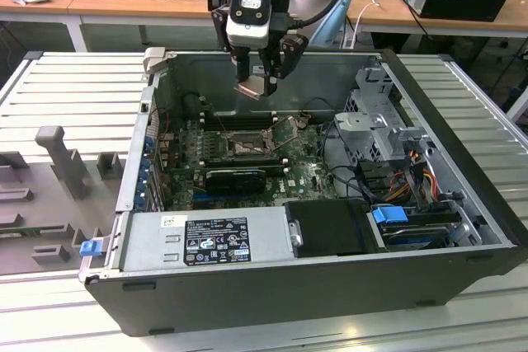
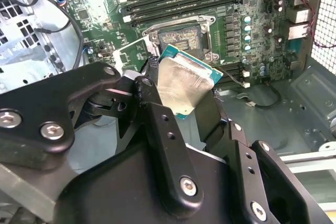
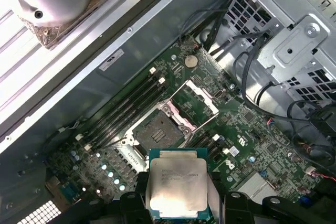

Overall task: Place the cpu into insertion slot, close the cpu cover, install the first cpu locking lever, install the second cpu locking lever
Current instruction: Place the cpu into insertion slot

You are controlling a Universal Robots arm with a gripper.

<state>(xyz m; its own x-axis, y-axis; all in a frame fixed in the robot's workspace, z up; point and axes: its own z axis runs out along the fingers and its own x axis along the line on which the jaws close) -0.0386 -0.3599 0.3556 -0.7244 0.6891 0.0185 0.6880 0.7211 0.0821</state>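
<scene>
Gripper [image 1: 258, 80] hangs above the open case [image 1: 462, 162] in your exterior view, its fingers clamped on the cpu [image 1: 252, 90]. The chip is in the air, high over the board, tilted so its pale face leans toward the camera. The slot [image 1: 245, 146] lies below it with the cover [image 1: 288, 131] swung up at the exterior view's right of the slot. In the second wrist view you see the cpu [image 2: 181, 85] pinched between black fingers [image 2: 157, 124], metal top toward the lens and one corner pointing at the bare slot [image 2: 180, 36]; the cover [image 2: 128, 45] stands open just beside it. In the first wrist view the cpu [image 3: 176, 184] looks close to square, so no long axis stands out. Its edges sit turned at an angle to those of the slot [image 3: 157, 129], whose pin field is uncovered, and the cover [image 3: 201, 96] lies flipped back next to it.
</scene>
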